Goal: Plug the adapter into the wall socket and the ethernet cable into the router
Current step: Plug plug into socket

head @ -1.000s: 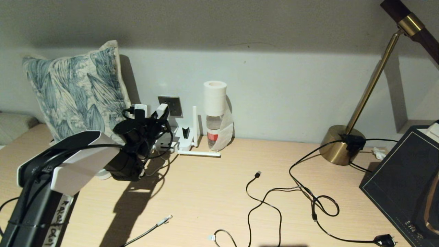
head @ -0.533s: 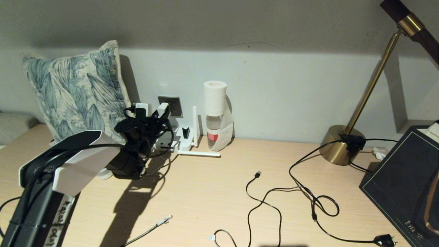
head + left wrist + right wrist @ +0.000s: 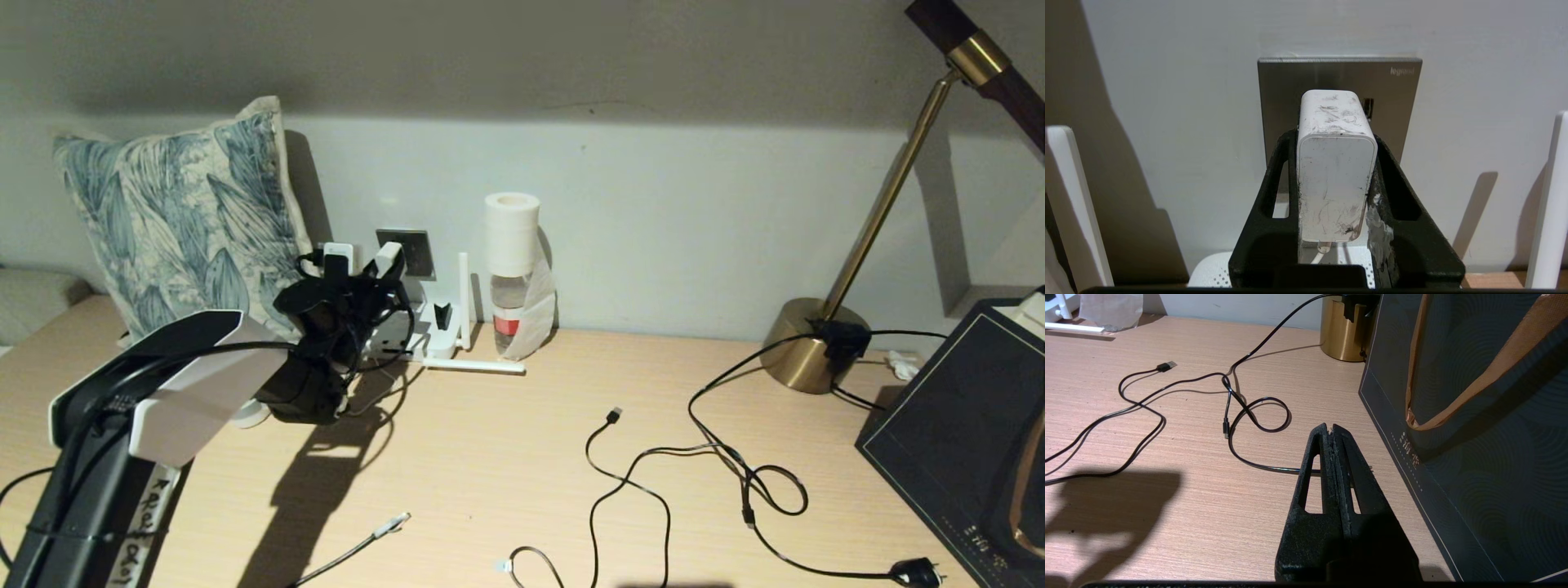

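White adapter [image 3: 387, 262] sits pinched in the left gripper [image 3: 359, 265] at the far left of the desk [image 3: 490, 457], raised right in front of the wall socket [image 3: 406, 251]; head view can't show whether the prongs are in. Router [image 3: 433, 335] stands just below the socket, against the wall, one antenna [image 3: 464, 298] upright, one flat on the desk. Ethernet cable [image 3: 522, 563] lies at the near edge, its clear connector barely readable, and the cable is cut off by the frame. Also two other black leads, a USB cable [image 3: 604, 457] and a mains cord [image 3: 816, 563], plus one white cable near left. Left wrist view: fingers [image 3: 1392, 183] clamp both sides of the adapter [image 3: 1336, 163], its front end up against the brushed metal socket [image 3: 1339, 81]; contact hidden by the adapter body. Two antennas flank it, router top partly visible below. Right wrist view: right gripper [image 3: 1332, 435] pressed together, empty, hovering over the desk beside the dark bag [image 3: 1474, 416] at far right; this gripper is out of the head view.
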### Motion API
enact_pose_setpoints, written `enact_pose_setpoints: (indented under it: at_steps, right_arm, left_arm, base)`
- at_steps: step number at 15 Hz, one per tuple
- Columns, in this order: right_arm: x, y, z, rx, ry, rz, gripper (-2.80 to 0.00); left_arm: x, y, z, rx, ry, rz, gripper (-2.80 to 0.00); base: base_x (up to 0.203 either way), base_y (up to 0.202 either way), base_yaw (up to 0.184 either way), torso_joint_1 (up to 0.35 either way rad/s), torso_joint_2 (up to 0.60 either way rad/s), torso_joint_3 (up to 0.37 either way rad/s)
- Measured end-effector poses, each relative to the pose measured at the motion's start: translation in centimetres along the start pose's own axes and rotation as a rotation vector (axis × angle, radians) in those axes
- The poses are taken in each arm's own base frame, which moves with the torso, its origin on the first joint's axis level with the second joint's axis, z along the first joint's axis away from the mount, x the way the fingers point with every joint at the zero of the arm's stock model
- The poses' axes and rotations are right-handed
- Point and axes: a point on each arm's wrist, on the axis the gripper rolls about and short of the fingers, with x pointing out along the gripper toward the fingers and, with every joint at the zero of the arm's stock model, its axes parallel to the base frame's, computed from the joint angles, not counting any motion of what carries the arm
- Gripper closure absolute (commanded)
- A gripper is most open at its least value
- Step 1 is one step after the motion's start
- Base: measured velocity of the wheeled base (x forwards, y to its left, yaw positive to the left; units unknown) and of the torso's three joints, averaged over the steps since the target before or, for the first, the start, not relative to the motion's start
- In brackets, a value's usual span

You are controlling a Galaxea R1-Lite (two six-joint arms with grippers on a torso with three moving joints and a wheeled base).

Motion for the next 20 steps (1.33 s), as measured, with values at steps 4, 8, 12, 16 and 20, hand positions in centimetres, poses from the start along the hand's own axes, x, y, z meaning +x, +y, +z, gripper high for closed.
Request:
enact_pose_setpoints:
  at_steps: [4, 8, 12, 16, 20]
  right_arm:
    - [0.0, 0.0, 0.0, 0.0, 0.0, 0.0, 0.0]
    - [0.0, 0.0, 0.0, 0.0, 0.0, 0.0, 0.0]
    - [0.0, 0.0, 0.0, 0.0, 0.0, 0.0, 0.0]
    - [0.0, 0.0, 0.0, 0.0, 0.0, 0.0, 0.0]
    - [0.0, 0.0, 0.0, 0.0, 0.0, 0.0, 0.0]
  left_arm:
    - [0.29, 0.05, 0.1, 0.0, 0.005, 0.001, 0.0]
    - [0.44, -0.02, -0.11, -0.001, 0.005, 0.0, 0.0]
    - [0.67, -0.03, -0.35, -0.001, 0.006, 0.0, 0.0]
    - [0.88, -0.07, -0.39, -0.001, 0.004, 0.001, 0.0]
    - [0.91, -0.06, -0.47, -0.001, 0.004, 0.001, 0.0]
  base:
    - [0.0, 0.0, 0.0, 0.0, 0.0, 0.0]
    - [0.0, 0.0, 0.0, 0.0, 0.0, 0.0]
    - [0.0, 0.0, 0.0, 0.0, 0.0, 0.0]
    - [0.0, 0.0, 0.0, 0.0, 0.0, 0.0]
    - [0.0, 0.0, 0.0, 0.0, 0.0, 0.0]
